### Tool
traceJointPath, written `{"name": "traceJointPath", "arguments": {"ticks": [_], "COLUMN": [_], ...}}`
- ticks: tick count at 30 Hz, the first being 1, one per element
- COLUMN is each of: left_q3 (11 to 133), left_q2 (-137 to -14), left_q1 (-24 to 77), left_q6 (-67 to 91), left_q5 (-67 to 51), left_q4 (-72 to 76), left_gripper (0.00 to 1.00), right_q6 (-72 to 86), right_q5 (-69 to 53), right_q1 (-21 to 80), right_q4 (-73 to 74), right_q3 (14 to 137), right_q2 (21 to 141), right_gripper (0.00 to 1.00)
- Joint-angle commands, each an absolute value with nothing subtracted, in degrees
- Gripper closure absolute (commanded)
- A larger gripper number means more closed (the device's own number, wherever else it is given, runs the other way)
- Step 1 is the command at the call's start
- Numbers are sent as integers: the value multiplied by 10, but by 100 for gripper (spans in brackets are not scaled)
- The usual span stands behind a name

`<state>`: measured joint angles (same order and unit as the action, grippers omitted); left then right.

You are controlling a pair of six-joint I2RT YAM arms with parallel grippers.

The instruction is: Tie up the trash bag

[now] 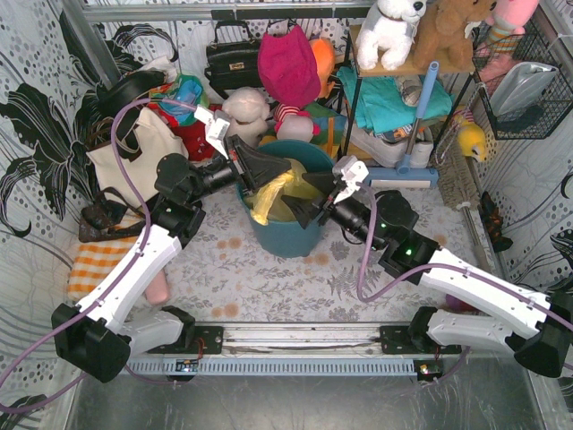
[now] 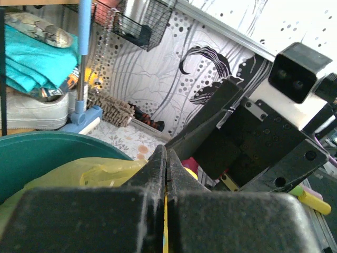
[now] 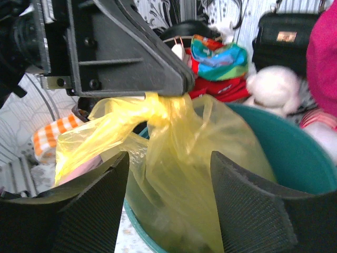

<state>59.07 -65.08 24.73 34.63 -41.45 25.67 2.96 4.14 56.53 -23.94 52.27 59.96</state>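
The yellow trash bag (image 1: 271, 199) sits inside the teal bin (image 1: 286, 235) at the table's middle. My left gripper (image 1: 286, 173) is shut on a gathered flap of the bag and holds it up over the bin. In the left wrist view a yellow strip shows between the shut jaws of the left gripper (image 2: 166, 154), with the bag (image 2: 84, 173) below. My right gripper (image 1: 307, 199) is open at the bin's right rim. In the right wrist view the right gripper (image 3: 168, 179) has the bag's stretched neck (image 3: 176, 153) between its spread fingers (image 3: 97, 208), not gripped.
A cream tote bag (image 1: 134, 148) stands left of the bin. A black handbag (image 1: 235, 63), plush toys (image 1: 286, 63) and a shelf with teal cloth (image 1: 389, 94) crowd the back. A blue-handled brush (image 1: 416, 121) leans at the right. An orange checked cloth (image 1: 94, 260) lies near left.
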Motion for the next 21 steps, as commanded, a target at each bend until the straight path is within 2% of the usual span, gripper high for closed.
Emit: {"name": "traceJointPath", "arguments": {"ticks": [1,5,15,21], "left_q3": [609,608,597,603], "left_q2": [-649,-646,-639,-642], "left_q1": [249,249,250,249], "left_q6": [338,339,347,327], "left_q5": [-476,-483,-489,-469], "left_q4": [300,299,310,280], "left_gripper": [100,100,100,100], "right_q6": [-95,-144,-229,-231], "right_q5": [-20,-26,-64,-89], "right_q1": [564,564,563,563], "right_q4": [-265,-246,-181,-138], "right_q3": [539,555,617,630], "right_q2": [583,591,625,612], "right_gripper": [31,33,54,73]}}
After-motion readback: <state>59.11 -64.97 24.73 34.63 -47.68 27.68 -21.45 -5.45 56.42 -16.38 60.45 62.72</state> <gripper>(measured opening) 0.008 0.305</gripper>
